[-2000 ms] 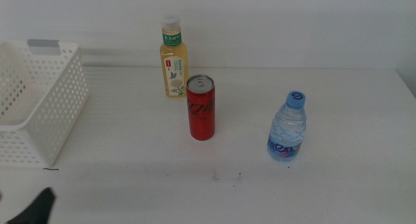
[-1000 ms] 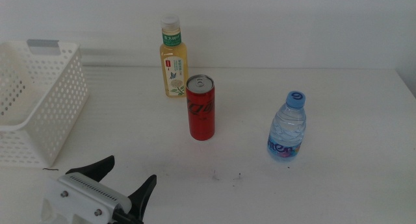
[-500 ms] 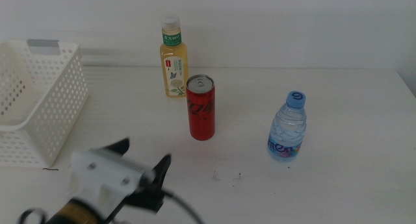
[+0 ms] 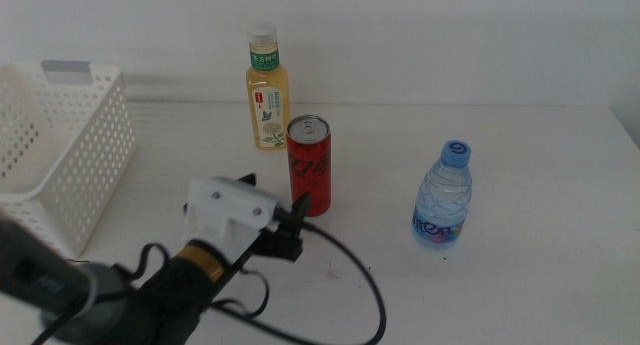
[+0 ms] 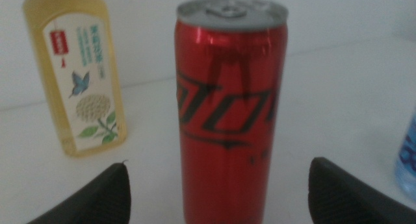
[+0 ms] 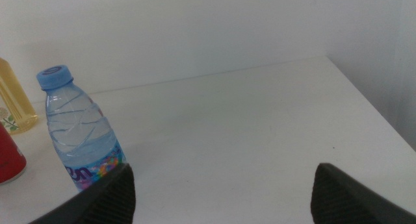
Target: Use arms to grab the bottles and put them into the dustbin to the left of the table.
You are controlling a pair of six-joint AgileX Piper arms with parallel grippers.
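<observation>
The red can (image 4: 310,167) serves as the landmark, standing upright near the middle of the white table (image 4: 520,285). Far to the left of the can, at the table's left edge, sits the white perforated dustbin (image 4: 75,175), with a grey strip (image 4: 66,70) on its far rim; nothing shows inside the part in view.

Between the dustbin and the can, nearer the can, the left arm (image 4: 150,285) reaches in from the lower left corner, its black cable (image 4: 360,295) looping over the table in front of the can. The left gripper (image 4: 275,210) is at the can's near left side, low against its lower half. In the left wrist view the jaws stand spread wide, one tip on each side of the can (image 5: 231,107) and both clear of it, so the pincer is released and grips nothing.

Just behind the can and slightly to its left stands the yellow tea bottle (image 4: 266,90), upright with its white cap on, close to the can but apart from it.

Well to the right of the can, and a little nearer the camera, the clear water bottle (image 4: 442,197) stands upright with its blue cap.

The right gripper (image 6: 221,185) is out of the middle view; its wrist view shows the jaws spread wide and empty, facing the table to the right of the water bottle (image 6: 78,139), with the can's edge beyond.
</observation>
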